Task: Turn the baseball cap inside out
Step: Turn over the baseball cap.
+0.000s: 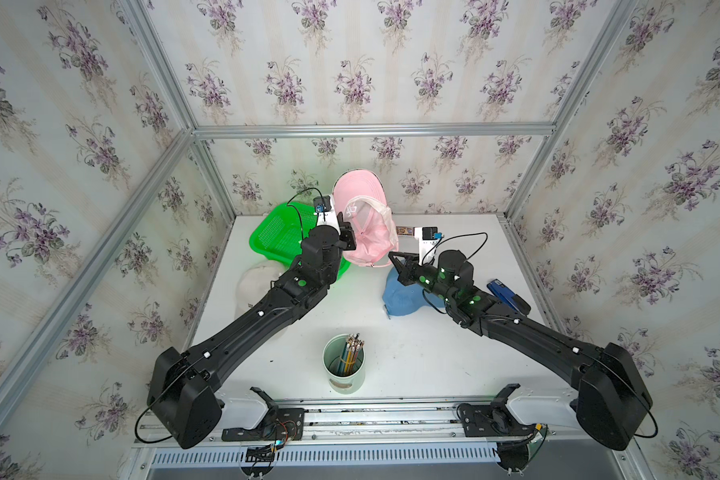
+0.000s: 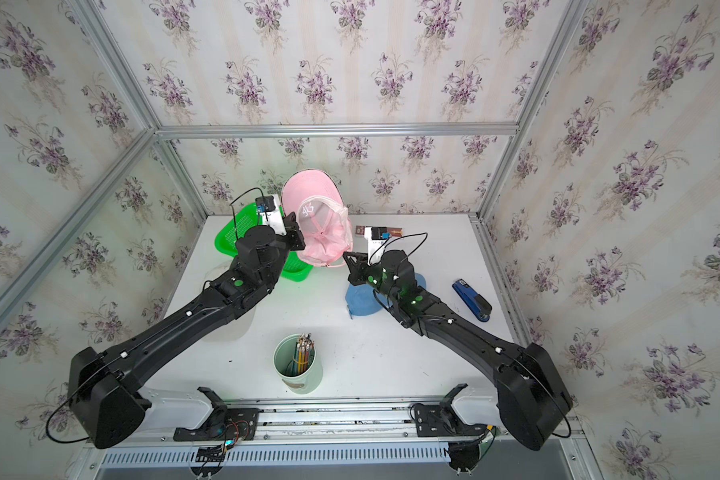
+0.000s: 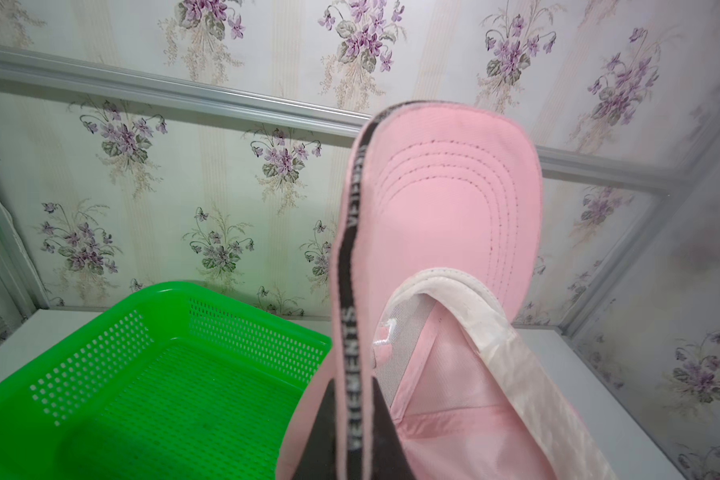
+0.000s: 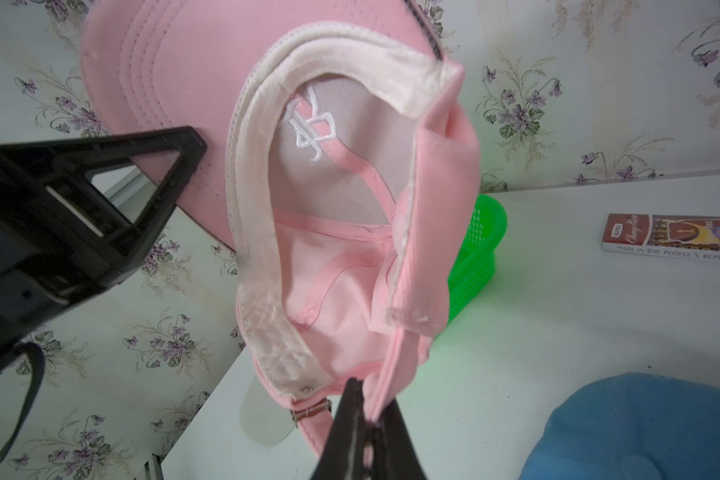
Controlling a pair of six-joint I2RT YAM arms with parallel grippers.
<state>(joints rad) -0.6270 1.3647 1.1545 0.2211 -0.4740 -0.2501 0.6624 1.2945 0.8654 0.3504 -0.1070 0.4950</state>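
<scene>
Top views both show me the white table (image 1: 391, 374). Over its far half the cap (image 1: 362, 216) hangs clear of the surface, strung between my two claws. The left claw (image 1: 348, 241) is clamped tight on the cap's side where brim meets crown. In the left wrist view a black lettered band (image 3: 352, 332) runs between its fingers (image 3: 316, 449), whose tips are in view near the bottom of the frame. The right claw (image 1: 393, 257) is pinched closed on the back rim, just beside the buckle (image 4: 310, 409) in the right wrist view, with pink fabric squeezed between its fingers.

The brim rises above the left claw. The opening faces the right claw, so I see lining and a white sweatband (image 4: 258, 166), and the crown's outside is hidden from me.

A green basket (image 1: 275, 237) sits under and outboard of the left claw, partly covered by that arm. A blue cap (image 1: 404, 299) lies below the right claw, its far side hidden by the wrist. A pale shape (image 1: 256, 286) under the left forearm is too washed out to name.

A cup (image 1: 344, 365) of pencils stands well back from both claws, between the arms. A stapler (image 1: 510, 297) lies well outboard of the right claw. A box (image 4: 674, 241) beyond that claw is cut off at the frame edge.
</scene>
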